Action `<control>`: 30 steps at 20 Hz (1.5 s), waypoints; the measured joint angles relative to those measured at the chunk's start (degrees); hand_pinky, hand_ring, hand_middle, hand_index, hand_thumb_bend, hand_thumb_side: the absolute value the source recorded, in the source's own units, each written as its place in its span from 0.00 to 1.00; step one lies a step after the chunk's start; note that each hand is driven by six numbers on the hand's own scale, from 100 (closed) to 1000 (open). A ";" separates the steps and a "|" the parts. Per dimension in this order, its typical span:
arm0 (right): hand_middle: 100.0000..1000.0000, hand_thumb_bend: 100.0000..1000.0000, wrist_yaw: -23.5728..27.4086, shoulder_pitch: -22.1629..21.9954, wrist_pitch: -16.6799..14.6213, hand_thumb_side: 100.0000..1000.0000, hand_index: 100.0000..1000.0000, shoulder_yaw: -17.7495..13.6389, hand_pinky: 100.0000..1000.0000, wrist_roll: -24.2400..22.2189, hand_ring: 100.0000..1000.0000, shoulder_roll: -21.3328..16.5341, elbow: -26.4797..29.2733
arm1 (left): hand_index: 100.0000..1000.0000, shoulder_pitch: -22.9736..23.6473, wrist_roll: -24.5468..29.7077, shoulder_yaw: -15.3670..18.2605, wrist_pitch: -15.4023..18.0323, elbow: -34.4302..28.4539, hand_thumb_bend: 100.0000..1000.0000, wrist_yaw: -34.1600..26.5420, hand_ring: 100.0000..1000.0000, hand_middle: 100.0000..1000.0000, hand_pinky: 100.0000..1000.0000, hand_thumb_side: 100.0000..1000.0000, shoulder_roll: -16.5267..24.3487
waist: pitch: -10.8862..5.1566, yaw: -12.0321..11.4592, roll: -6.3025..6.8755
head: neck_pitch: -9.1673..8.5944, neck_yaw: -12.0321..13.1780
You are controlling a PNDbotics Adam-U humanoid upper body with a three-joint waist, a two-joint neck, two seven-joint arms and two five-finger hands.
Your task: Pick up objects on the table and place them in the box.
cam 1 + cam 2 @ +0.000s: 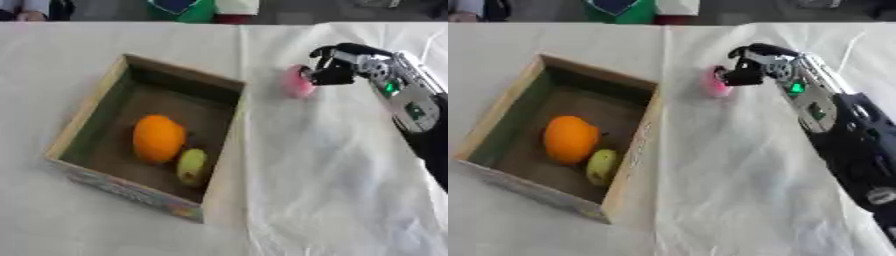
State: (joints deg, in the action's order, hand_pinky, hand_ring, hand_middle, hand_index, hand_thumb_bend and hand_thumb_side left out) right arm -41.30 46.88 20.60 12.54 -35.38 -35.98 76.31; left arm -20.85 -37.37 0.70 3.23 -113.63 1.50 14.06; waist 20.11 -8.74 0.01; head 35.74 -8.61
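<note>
Box [220, 165], wooden, open-topped, sits nearest the camera on a white cloth [332, 200]; inside it lie an orange fruit [158, 138] and a small yellow-green fruit [192, 166], touching. Right of the box's far corner, just beside it, a pink rounded object [297, 81] rests on the cloth. Right hand [750, 67] has its fingers curled at the pink object; whether they actually pinch it cannot be told. Left hand not visible.

Step judged: grasping the third item. Next: secure, lift, carry left over the box wall, release.

Cloth wrinkled, seam running past the box. Beyond the table's far edge, green and white shapes, unclear.
</note>
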 measured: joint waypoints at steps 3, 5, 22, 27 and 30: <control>0.78 0.00 -0.29 -0.03 0.20 0.81 0.99 0.20 0.72 0.03 0.83 0.01 -1.08 | 0.72 0.00 0.09 -0.15 -0.09 0.00 0.00 0.00 0.58 0.57 0.41 1.00 -0.01 | 0.00 -0.16 0.06 | -0.01 -0.01; 0.78 0.00 -0.49 -0.03 0.10 0.80 0.97 0.28 0.72 0.06 0.83 0.01 -1.75 | 0.72 0.00 0.11 -0.16 -0.10 0.00 0.00 0.00 0.58 0.57 0.41 1.00 -0.03 | 0.01 -0.16 0.04 | -0.01 -0.01; 0.71 0.00 -2.38 -0.01 -2.97 0.52 0.75 1.64 0.71 -0.31 0.81 -0.01 -2.01 | 0.72 -0.08 0.27 -0.17 -0.24 0.00 0.00 -0.02 0.58 0.57 0.41 1.00 -0.49 | 0.01 -0.15 -0.25 | -0.01 0.36; 0.61 0.00 -1.76 -0.05 -3.13 0.41 0.67 2.31 0.70 -0.62 0.80 0.00 -1.04 | 0.72 -0.31 0.32 -0.17 -0.22 0.00 0.00 -0.02 0.58 0.57 0.41 1.00 -0.49 | 0.01 -0.20 -0.49 | -0.01 0.45; 0.54 0.00 -0.97 -0.05 -3.15 0.30 0.64 2.28 0.70 -0.67 0.77 0.00 -0.98 | 0.72 -0.32 0.32 -0.17 -0.22 0.00 0.00 -0.02 0.58 0.57 0.41 1.00 -0.49 | 0.01 -0.24 -0.50 | -0.01 0.49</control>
State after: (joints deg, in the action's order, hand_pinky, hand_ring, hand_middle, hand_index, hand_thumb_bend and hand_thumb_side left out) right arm -42.27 46.83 17.45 14.82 -36.06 -35.98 75.33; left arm -21.17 -37.05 0.52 3.01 -113.63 1.48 13.57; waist 20.12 -8.97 -0.49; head 35.73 -8.12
